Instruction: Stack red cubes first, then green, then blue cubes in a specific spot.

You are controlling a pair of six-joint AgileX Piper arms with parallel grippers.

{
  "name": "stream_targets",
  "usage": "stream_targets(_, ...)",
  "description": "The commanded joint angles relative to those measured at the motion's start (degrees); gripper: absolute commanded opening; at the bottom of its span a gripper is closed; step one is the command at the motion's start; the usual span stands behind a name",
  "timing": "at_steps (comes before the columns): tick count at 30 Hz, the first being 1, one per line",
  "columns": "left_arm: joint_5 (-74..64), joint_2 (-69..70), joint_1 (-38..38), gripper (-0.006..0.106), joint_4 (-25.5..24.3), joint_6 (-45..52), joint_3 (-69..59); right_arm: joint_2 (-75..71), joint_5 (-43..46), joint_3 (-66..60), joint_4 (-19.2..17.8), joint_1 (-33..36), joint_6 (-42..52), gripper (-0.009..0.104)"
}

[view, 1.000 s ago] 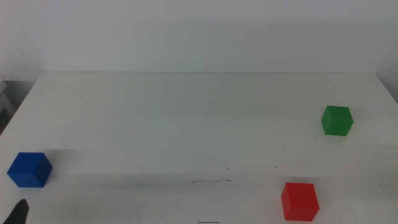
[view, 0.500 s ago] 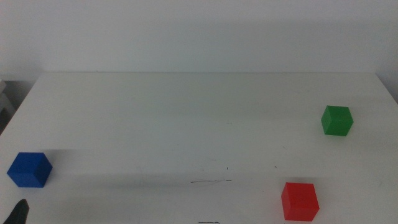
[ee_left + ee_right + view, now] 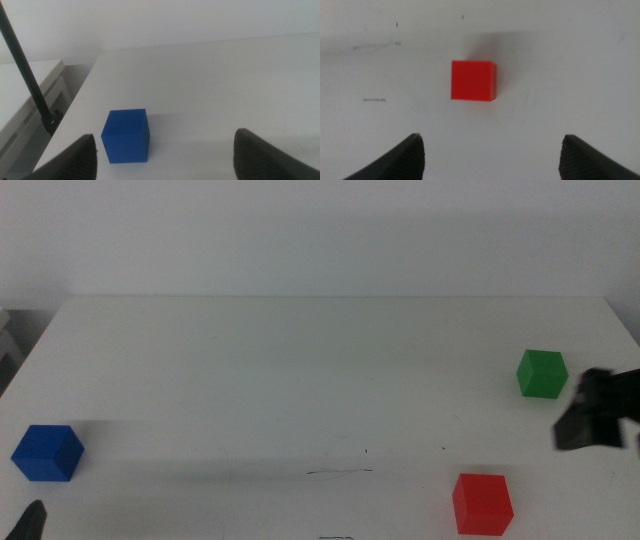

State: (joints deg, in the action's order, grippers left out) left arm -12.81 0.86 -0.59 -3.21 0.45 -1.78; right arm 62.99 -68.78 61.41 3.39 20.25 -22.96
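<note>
On a white bench point(image 3: 300, 360), three small cubes are sitting well apart. The red cube point(image 3: 482, 503) is resting near the front edge toward the right, the green cube point(image 3: 541, 373) close to the right edge, and the blue cube point(image 3: 46, 452) by the left edge. A thin dark line point(image 3: 338, 472) near the middle of the front edge is marking the stacking spot, with nothing on it yet. The right end effector point(image 3: 592, 420) is hanging above the bench between the green and red cubes, its jaws spread wide, looking down on the red cube. The left end effector point(image 3: 30, 525) is waiting at the front left corner, jaws also spread. To grip well, the right end effector should probably centre over the red cube, square to its faces, before lowering.
</note>
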Motion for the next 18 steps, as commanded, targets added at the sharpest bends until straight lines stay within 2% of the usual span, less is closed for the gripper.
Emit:
stream_targets(1,4.5,1.3,0.0,0.093,0.4,-0.5,0.2,1.7,2.1,2.0,-1.8,3.3,-2.8,0.093)
stream_targets(3,4.5,1.3,0.0,0.093,0.4,-0.5,0.2,4.2,2.5,2.0,-3.4,5.3,-3.9,0.093)
stream_targets(18,4.5,1.3,0.0,0.093,0.4,-0.5,0.2,19.2,6.4,2.4,-2.5,9.9,-9.4,0.093)
